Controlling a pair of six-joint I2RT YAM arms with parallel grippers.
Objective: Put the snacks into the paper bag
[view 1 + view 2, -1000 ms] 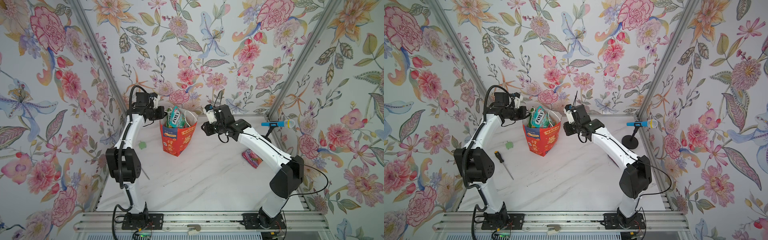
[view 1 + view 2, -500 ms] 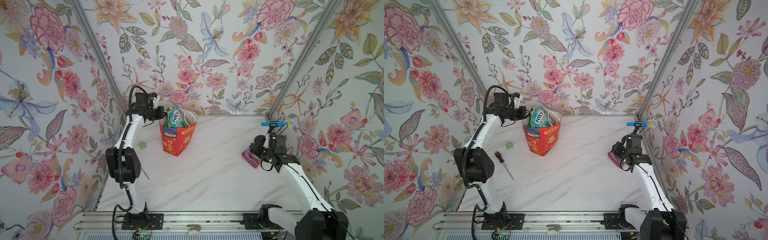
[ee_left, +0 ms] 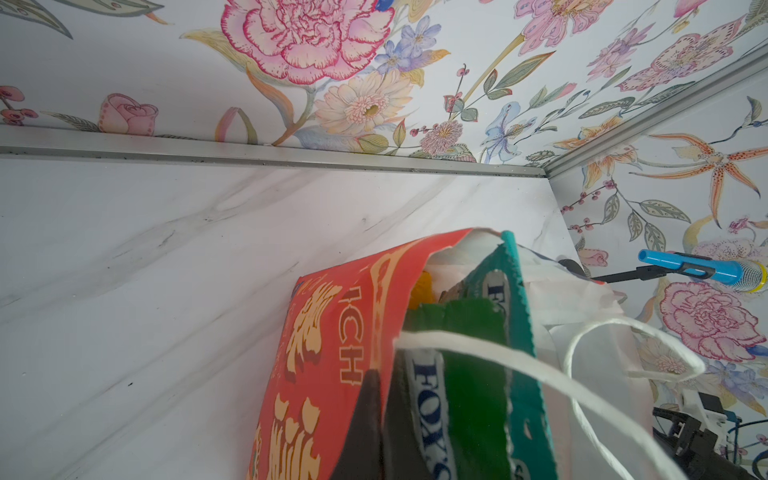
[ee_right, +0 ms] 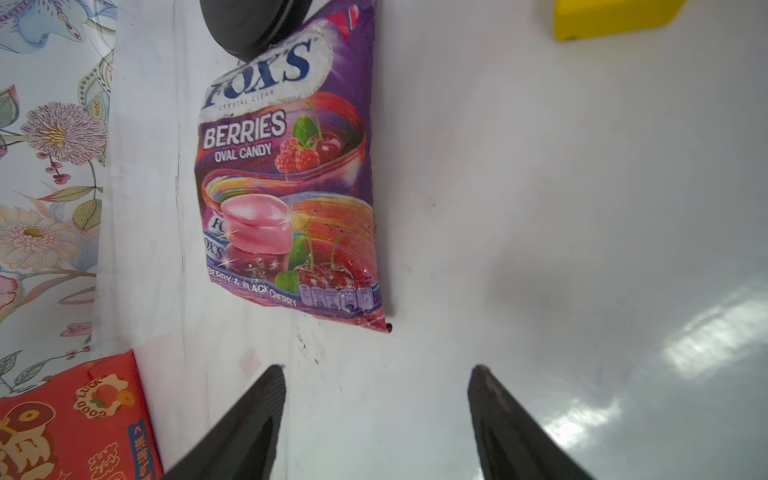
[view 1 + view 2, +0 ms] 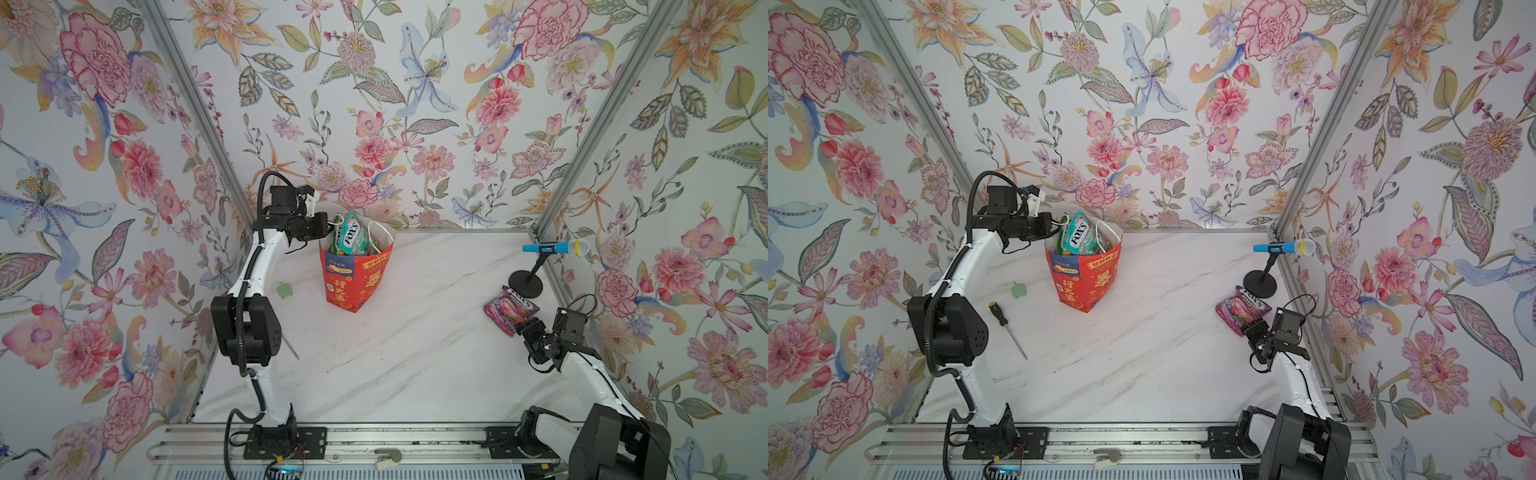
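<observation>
Right wrist view: purple Fox's Berries packet (image 4: 291, 174) flat, just ahead of right gripper (image 4: 378, 370), jaws apart, empty. Left gripper (image 3: 380, 403) clamped on paper bag (image 3: 328, 332) rim; teal packet (image 3: 519, 332), green packet (image 3: 469, 353) inside; purple one apparently last.

**Obscured and cropped items**

Snack packets (image 5: 348, 239) in paper bag (image 5: 357, 286): lower parts hidden by the walls; count cannot be told.
Left gripper (image 5: 330, 227), bag's 10 o'clock rim: fingertips masked in both top views.
Screwdriver (image 5: 292, 350), bag's 8 o'clock: handle hidden behind left arm (image 5: 249, 324) in a top view.
Yellow block (image 4: 615, 18) and microphone stand base (image 4: 253, 25): cropped by the frame edge in the right wrist view.
</observation>
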